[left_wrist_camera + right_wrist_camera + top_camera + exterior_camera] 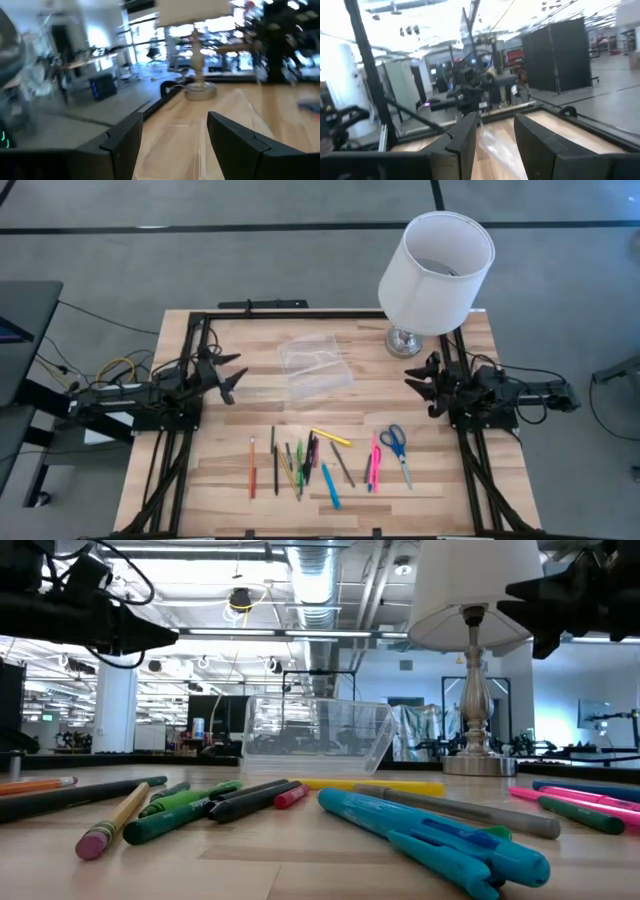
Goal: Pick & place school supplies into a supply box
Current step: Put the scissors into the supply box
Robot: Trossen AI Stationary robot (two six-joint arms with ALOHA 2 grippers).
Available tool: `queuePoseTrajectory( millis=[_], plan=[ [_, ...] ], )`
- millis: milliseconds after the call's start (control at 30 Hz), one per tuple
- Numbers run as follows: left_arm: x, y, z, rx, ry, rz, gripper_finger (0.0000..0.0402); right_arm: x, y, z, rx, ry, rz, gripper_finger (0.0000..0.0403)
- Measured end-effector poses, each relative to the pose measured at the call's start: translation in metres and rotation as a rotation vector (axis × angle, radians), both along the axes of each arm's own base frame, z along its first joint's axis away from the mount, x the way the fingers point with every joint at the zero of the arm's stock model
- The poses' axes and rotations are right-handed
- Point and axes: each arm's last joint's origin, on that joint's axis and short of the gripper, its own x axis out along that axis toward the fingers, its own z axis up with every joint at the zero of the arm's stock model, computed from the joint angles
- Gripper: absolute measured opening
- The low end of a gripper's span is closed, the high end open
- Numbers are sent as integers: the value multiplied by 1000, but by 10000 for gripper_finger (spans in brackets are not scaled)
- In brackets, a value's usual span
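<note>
The clear plastic supply box rests on its base on the table's middle, toward the far side; it also shows in the low view. Pencils and pens lie flat in a row near the table's near edge, with pink markers and blue-handled scissors to their right. My left gripper hovers open left of the box, and its wrist view looks over the box. My right gripper hovers open right of the box, near the lamp.
A lamp with a white shade stands on its metal foot at the table's far right corner, close to my right gripper. Bare wood lies between the box and the row of supplies. Black frame rails run along both table sides.
</note>
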Motion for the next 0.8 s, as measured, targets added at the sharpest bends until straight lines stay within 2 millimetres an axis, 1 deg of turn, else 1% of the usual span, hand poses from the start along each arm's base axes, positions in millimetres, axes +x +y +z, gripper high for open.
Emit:
queuePoseTrajectory(
  millis=[67, 133, 233, 267, 367, 467, 567, 633, 700, 800],
  plan=[
    [0, 0, 0, -129, -67, -6, 219, 0, 0, -2, 12, 24, 5, 127],
    [1, -1, -2, -224, -93, -71, 219, 1, 1, -6, 12, 60, 10, 127],
    [7, -9, -9, -259, -19, -338, 219, 2, 2, -13, 20, 137, 27, 127],
    [8, -12, -11, -270, 15, -416, 219, 3, 3, -15, 47, 156, 29, 127],
    [11, -16, -13, -353, 38, -537, 219, 4, 4, -16, 200, 158, 59, 127],
    [12, -18, -11, -370, 19, -561, 219, 4, 6, -15, 297, 234, 128, 127],
    [13, -17, -13, -381, 25, -509, 219, 6, 6, -21, 392, 330, 126, 127],
    [14, -16, -13, -382, 23, -481, 219, 8, 7, -23, 402, 353, 126, 127],
    [14, -16, -13, -358, 32, -475, 219, 13, 8, -18, 340, 316, 145, 127],
    [15, -15, -12, -340, 26, -466, 219, 19, 12, 5, 159, 262, 180, 127]
  ],
)
